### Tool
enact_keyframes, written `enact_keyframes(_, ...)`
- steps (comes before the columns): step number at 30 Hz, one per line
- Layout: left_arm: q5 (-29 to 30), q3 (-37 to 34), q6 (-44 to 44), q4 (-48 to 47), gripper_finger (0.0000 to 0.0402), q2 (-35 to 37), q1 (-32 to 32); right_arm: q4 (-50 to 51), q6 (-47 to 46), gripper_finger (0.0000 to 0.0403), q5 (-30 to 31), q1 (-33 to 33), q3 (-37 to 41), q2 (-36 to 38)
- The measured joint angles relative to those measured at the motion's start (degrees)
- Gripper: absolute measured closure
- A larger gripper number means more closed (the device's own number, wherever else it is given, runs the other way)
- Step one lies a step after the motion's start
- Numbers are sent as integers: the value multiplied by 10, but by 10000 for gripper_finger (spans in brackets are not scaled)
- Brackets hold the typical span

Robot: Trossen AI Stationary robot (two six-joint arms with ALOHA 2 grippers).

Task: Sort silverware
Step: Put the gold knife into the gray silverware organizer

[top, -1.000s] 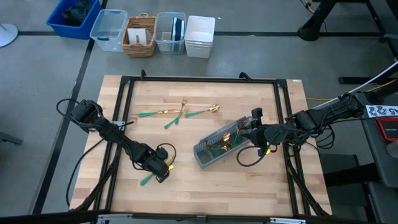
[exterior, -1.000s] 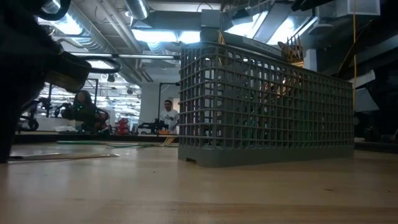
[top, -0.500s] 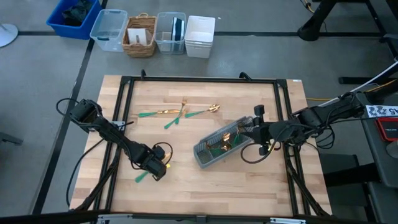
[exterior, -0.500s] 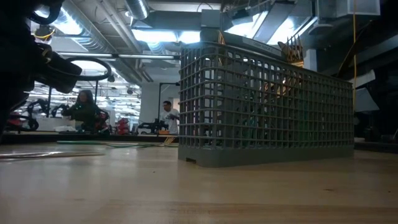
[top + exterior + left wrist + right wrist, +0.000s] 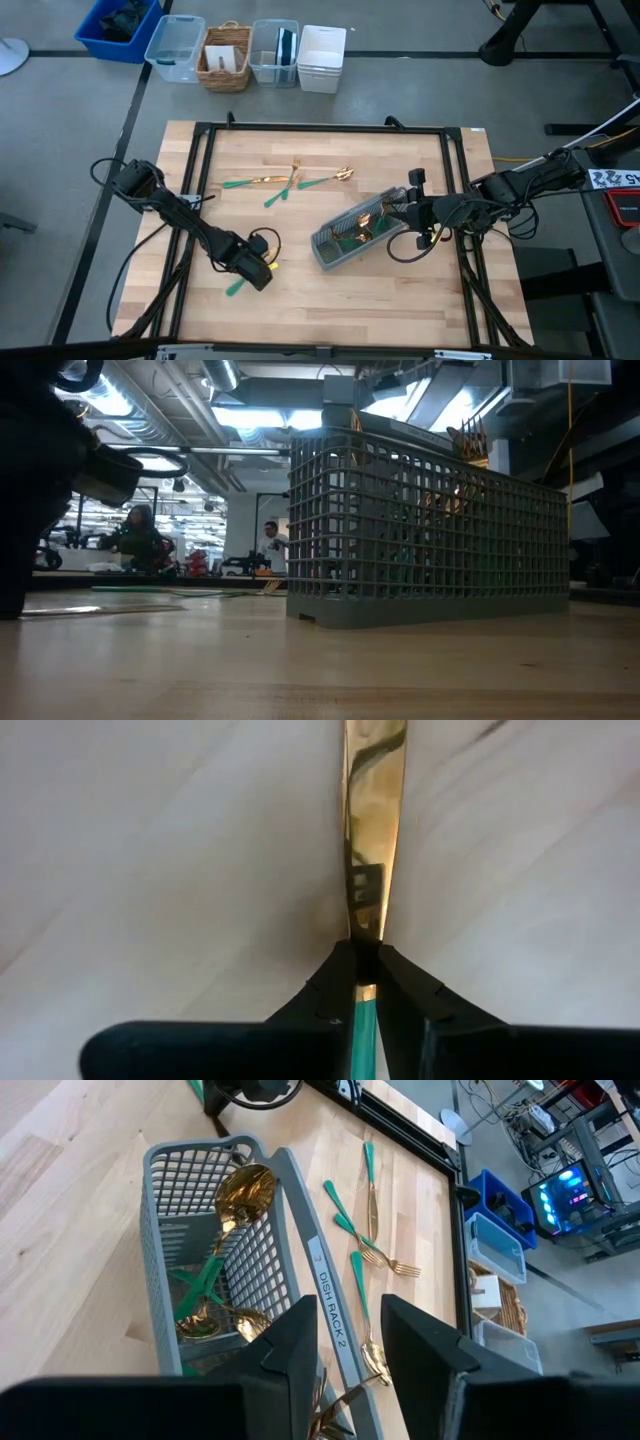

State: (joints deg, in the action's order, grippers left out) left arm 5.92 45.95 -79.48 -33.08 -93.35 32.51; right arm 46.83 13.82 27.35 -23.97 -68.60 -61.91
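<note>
Knife pinched at the neck, and a slip is possible!

The left gripper [image 5: 364, 982] is clamped on a gold-bladed knife [image 5: 373, 830] lying flat on the table [image 5: 330, 300]; such a thin grip could let it twist or drop when lifted. The right gripper [image 5: 349, 1342], fingers parted, is held beside the caddy [image 5: 352, 236].

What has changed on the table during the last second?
The left gripper has closed on the knife at the table's front left, where the gold blade meets the teal handle; the knife turned a little under it. The right gripper stayed open at the caddy. The four loose pieces farther back did not move.
</note>
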Motion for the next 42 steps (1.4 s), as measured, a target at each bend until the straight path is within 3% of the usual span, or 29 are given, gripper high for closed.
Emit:
enact_keyframes(11, 18, 0, 33, 90, 387, -3, -8, 0, -1, 288, -1, 0, 0, 0)
enact_keyframes(18, 16, 0, 37, 91, 386, -2, -14, 1, -1, 288, -53, 0, 0, 0)
enact_keyframes(22, 12, 0, 88, 104, 385, -2, -14, 1, -1, 288, -61, 0, 0, 0)
enact_keyframes(34, -8, 0, 169, 104, 278, -1, -13, 3, -1, 288, -60, 0, 0, 0)
enact_keyframes(42, -17, 1, 230, 95, 284, -1, -14, 3, -1, 288, -60, 0, 0, 0)
